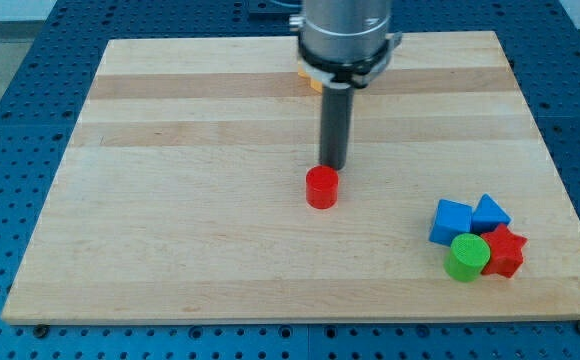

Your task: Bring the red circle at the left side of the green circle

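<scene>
Robotics lab bench | blue perforated metal base (10,90) with a regular grid of holes, showing around all sides | pale wooden board (200,240) laid on it as work surface | small coloured test blocks (475,240) | industrial arm housing (347,30) overhead

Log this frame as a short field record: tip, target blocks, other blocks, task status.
tip: my tip sits just above the red circle block in the view, close to it; contact unclear
green circle block: lower right of the wooden board, in a cluster
cluster: blue cube, blue triangular block, red star-shaped block
partly hidden: orange block behind the arm
status: red circle far to the view's left of green, not yet beside it
</scene>
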Controlling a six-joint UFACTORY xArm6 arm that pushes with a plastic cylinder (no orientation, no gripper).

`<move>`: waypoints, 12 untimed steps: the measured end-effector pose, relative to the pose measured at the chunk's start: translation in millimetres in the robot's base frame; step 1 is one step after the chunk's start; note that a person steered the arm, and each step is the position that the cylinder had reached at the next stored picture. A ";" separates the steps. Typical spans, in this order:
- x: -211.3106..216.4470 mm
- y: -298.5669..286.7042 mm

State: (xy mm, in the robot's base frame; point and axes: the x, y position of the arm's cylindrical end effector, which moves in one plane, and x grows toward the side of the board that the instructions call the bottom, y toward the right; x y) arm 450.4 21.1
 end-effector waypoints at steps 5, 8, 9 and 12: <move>72.1 -114.7; 119.9 2.7; 119.4 -10.7; 77.4 -3.1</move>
State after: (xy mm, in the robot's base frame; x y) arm 527.8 18.0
